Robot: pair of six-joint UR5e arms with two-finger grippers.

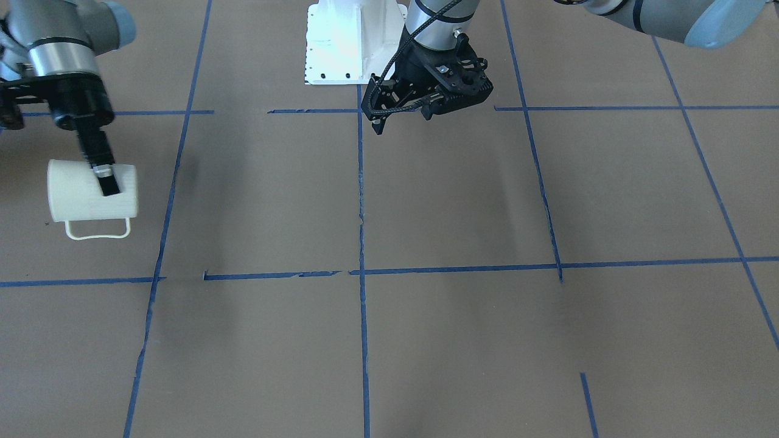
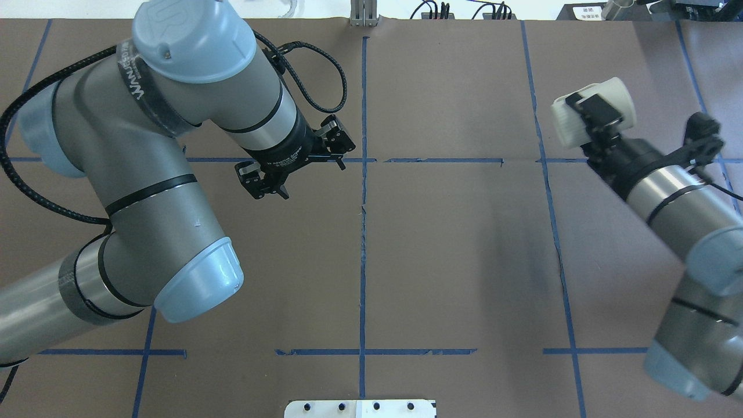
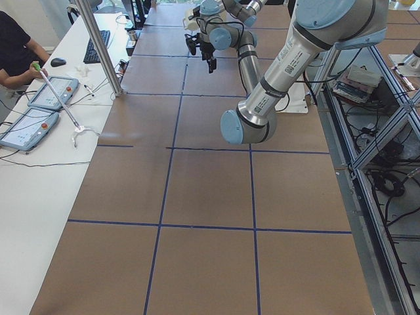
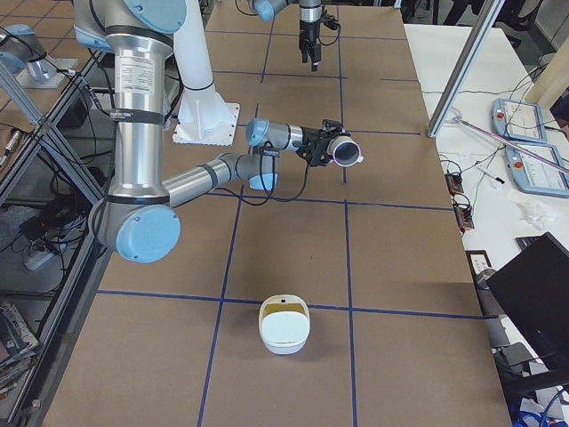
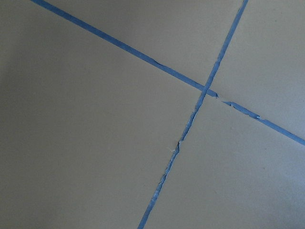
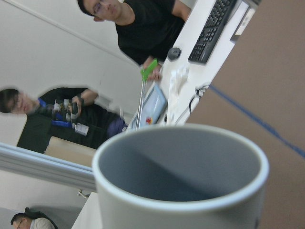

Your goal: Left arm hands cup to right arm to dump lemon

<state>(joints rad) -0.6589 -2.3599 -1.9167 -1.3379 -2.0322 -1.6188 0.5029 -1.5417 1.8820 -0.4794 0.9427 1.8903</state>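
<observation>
Two arms, left arm point(image 2: 145, 191) and right arm point(image 2: 679, 197); one cup point(image 1: 73, 194); one white bowl point(image 4: 284, 327). The right claw point(image 1: 107, 182) clamps the cup, tipped sideways above the brown desk point(image 1: 462, 340) gridded with blue tape point(image 1: 363, 340). The left claw point(image 1: 403, 123) hangs spread wide, empty. The bowl sits at the desk's right end; an operator point(image 3: 16, 49) sits alongside.

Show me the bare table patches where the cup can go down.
Freest: the taped square between the centre tape line and the next line toward the right arm. Crowded: under the left arm elbow, around the right end effector gripping the cup, and by the white bowl farther right.
</observation>
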